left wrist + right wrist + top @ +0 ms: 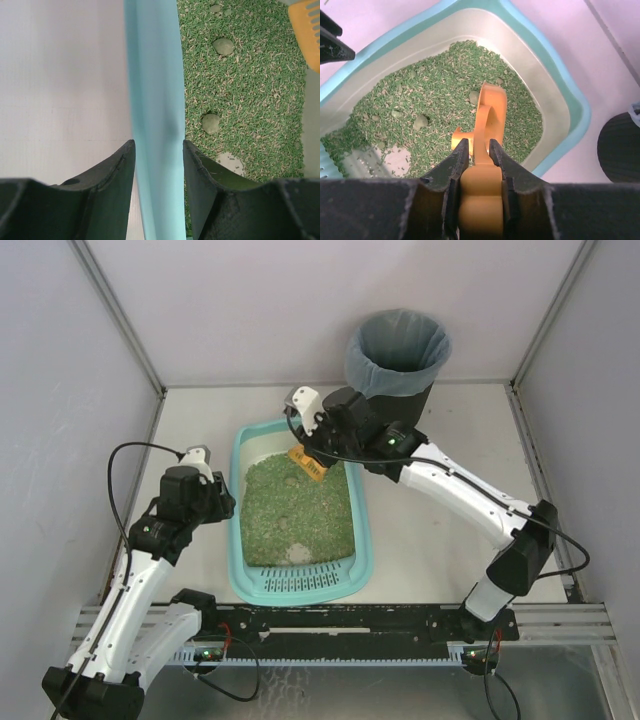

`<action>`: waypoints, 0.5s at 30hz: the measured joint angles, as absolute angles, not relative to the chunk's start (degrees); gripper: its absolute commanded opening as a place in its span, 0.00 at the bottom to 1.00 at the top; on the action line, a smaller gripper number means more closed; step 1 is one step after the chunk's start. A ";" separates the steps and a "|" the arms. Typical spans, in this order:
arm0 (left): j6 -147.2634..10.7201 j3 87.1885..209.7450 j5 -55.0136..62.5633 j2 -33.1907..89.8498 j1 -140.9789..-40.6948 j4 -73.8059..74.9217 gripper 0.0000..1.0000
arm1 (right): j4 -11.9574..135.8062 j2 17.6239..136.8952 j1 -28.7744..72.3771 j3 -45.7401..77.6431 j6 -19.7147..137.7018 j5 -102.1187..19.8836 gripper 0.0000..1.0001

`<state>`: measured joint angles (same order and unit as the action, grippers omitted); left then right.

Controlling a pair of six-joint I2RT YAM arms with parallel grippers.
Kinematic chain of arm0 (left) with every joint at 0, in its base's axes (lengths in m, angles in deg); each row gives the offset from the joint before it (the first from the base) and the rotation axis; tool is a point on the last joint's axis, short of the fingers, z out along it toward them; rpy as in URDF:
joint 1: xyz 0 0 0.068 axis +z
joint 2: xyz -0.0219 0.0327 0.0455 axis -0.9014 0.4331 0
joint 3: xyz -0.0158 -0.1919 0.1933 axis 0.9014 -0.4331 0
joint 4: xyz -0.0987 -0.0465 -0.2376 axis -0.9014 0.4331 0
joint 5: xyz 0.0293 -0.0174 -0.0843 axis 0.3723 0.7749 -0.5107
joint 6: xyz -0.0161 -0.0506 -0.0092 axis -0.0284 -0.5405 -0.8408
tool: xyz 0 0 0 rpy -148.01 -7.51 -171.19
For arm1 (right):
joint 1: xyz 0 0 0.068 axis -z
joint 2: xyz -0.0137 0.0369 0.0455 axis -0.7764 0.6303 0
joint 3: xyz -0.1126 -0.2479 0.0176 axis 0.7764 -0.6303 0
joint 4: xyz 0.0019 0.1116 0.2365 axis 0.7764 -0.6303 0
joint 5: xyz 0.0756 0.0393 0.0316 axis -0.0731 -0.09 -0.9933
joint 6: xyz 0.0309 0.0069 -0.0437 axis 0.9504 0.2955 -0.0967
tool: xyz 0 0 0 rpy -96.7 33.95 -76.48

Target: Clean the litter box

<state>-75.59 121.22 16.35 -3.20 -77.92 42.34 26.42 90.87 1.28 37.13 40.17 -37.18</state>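
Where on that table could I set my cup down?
Bare table lies right of the litter box, up to the right arm, and in the far-left corner. Crowded: the box's far end, with right tool, scoop and bin.

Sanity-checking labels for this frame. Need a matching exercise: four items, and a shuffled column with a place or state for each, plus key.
Things:
1. orange scoop
2. rim of the litter box
3. black bin
4. round clumps

Places or states:
A. lying on the green litter
B. lined with a grey-blue bag
C. held in the right gripper
D. clamped between the fingers of the left gripper

Pairs: 1-C, 2-D, 3-B, 4-A
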 measured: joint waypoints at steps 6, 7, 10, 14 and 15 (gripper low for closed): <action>-75.57 121.22 16.29 -3.18 -77.92 42.32 0.47 | 27.58 89.45 1.87 35.27 48.39 -35.80 0.00; -75.57 121.22 16.27 -3.18 -77.90 42.32 0.47 | 27.58 89.54 1.98 34.90 50.14 -35.19 0.00; -75.57 121.22 16.11 -2.94 -77.90 42.32 0.47 | 28.17 90.26 2.48 34.47 55.25 -33.99 0.00; -75.57 121.22 15.83 -2.70 -77.86 42.30 0.47 | 29.24 91.75 3.66 34.44 62.51 -35.72 0.00; -75.57 121.22 15.74 -2.63 -77.86 42.30 0.47 | 29.20 92.12 3.86 34.44 64.36 -36.11 0.00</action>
<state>-75.57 121.22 15.74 -2.63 -77.86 42.30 29.20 92.12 3.86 34.44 64.36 -36.11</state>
